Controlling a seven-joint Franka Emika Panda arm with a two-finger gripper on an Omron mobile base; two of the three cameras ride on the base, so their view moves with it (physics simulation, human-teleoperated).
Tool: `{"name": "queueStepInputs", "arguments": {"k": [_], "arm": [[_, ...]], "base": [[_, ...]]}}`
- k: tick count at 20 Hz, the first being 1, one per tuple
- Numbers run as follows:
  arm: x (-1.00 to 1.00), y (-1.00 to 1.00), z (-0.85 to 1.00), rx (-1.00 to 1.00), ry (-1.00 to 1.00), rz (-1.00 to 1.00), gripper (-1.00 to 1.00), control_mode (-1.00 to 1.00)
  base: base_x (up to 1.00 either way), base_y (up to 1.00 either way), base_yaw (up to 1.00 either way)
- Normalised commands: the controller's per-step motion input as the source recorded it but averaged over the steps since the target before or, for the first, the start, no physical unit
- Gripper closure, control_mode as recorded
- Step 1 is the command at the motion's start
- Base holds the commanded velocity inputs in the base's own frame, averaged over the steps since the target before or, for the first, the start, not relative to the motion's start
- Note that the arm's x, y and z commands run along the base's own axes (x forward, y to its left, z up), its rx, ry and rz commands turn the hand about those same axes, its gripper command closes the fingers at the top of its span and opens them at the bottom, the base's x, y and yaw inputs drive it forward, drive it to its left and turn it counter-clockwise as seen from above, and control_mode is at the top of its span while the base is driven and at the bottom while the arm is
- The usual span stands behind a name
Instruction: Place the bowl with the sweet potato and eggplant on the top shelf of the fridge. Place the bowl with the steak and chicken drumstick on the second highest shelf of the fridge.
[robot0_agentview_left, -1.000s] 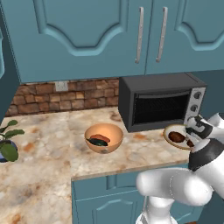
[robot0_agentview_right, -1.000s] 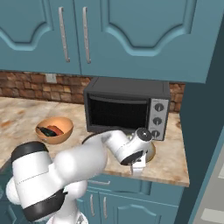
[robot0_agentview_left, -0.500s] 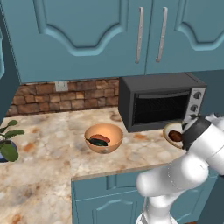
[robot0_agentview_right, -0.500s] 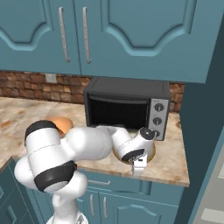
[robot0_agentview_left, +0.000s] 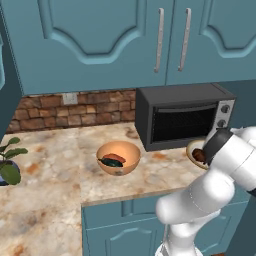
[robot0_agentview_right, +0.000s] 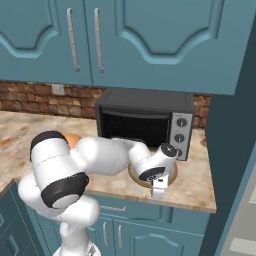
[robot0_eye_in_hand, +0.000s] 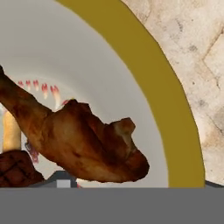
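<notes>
A white robot arm reaches down over a shallow bowl (robot0_eye_in_hand: 175, 109) with an ochre rim and white inside, resting on the marble bench (robot0_agentview_left: 55, 180) in front of a black toaster oven. Inside lie a chicken drumstick (robot0_eye_in_hand: 83, 140) and a steak (robot0_eye_in_hand: 15, 168). The end effector (robot0_agentview_right: 158, 189) hangs at the rim; whether its jaws are open cannot be told. The bowl looks rigid, smooth, probably slippery; pinching the rim seems best, kept level so the loose meat stays put
</notes>
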Motion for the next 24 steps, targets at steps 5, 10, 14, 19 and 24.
{"name": "queueStepInputs", "arguments": {"k": [5, 10, 14, 19, 24], "arm": [[0.0, 0.17, 0.15, 0.0, 0.0, 0.0, 1.0, -1.0], [0.0, 0.39, 0.68, -0.02, 0.0, -0.1, 1.0, -1.0], [-0.19, 0.55, 1.0, -0.07, 0.0, -0.14, 1.0, -1.0], [-0.67, 0.72, 1.0, -0.13, -0.13, -0.12, 1.0, -1.0], [-0.91, 0.78, 1.0, -0.08, -0.27, -0.12, 1.0, -1.0]], "base": [[0.0, 0.0, 0.0], [0.0, 0.0, 0.0], [0.0, 0.0, 0.0], [0.0, 0.0, 0.0], [0.0, 0.0, 0.0]]}}
